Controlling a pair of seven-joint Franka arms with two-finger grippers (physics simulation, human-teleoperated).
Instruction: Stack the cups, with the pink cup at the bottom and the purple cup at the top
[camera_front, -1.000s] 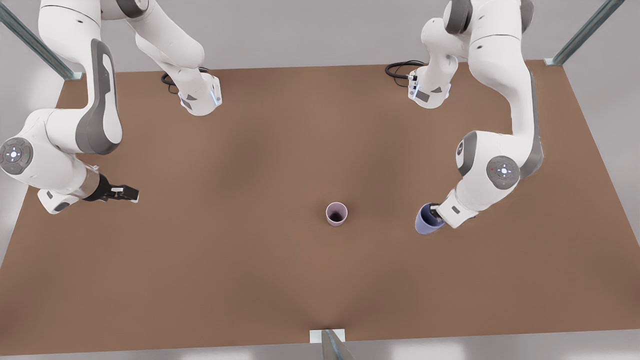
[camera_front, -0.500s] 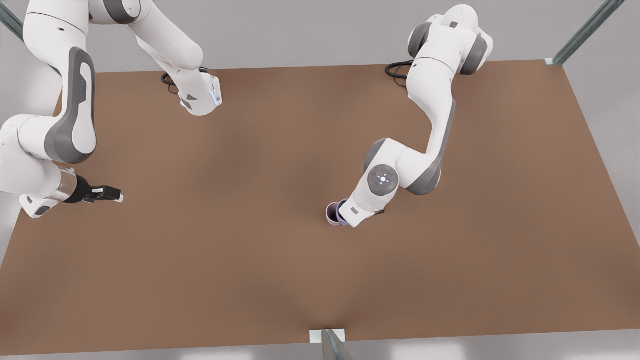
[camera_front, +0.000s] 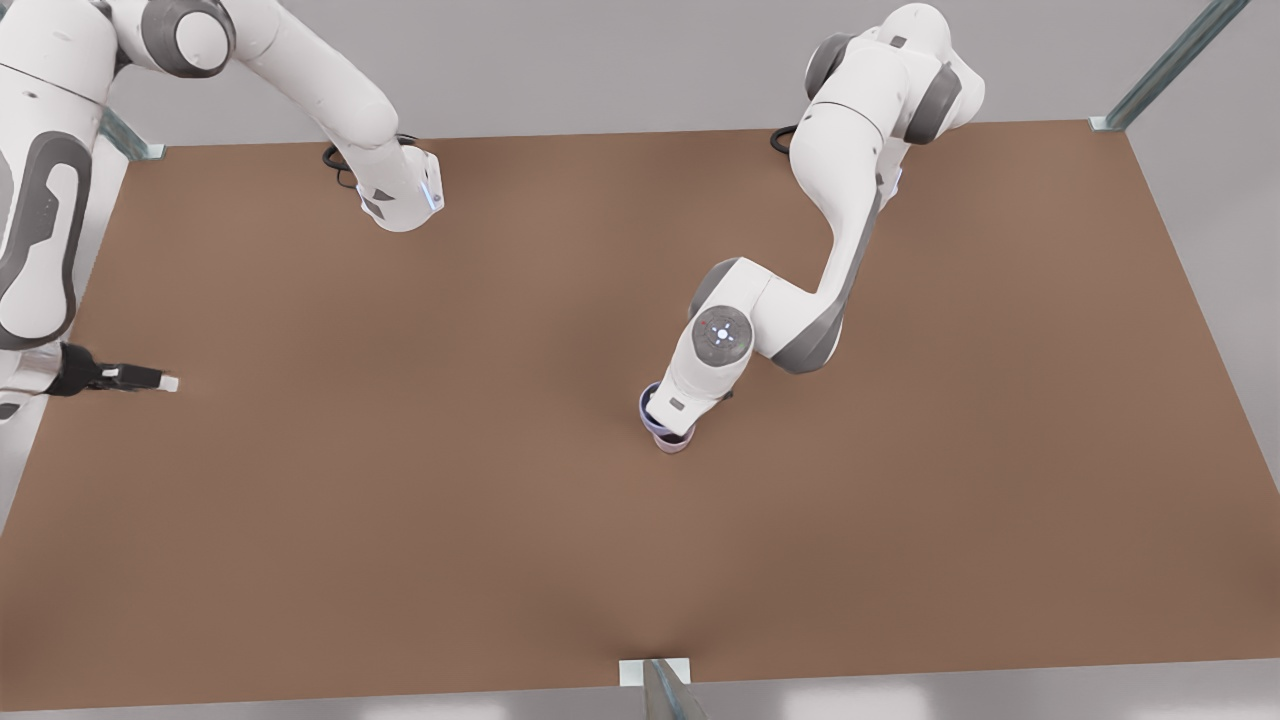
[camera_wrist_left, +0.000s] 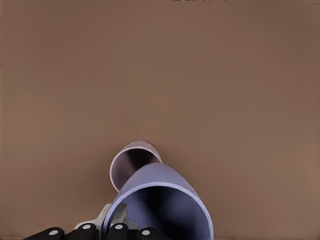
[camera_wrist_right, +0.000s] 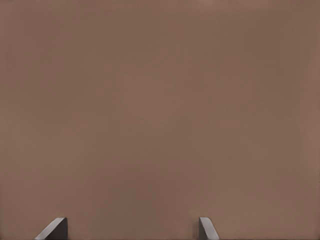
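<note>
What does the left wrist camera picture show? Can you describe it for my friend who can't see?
The left gripper holds the purple cup by its rim, tilted, just above the pink cup that stands open on the brown table.

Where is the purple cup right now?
The purple cup is near the table's middle in the front view, gripped by the left claw, directly above the pink cup.

I'm holding the purple cup (camera_wrist_left: 165, 200), a blue-violet matte tapered cup without a handle, tilted just above the pink cup (camera_wrist_left: 134, 162). The pink cup, pale mauve and the same size, is standing upright with its mouth open on the brown table, near the middle, slightly toward the near edge.
</note>
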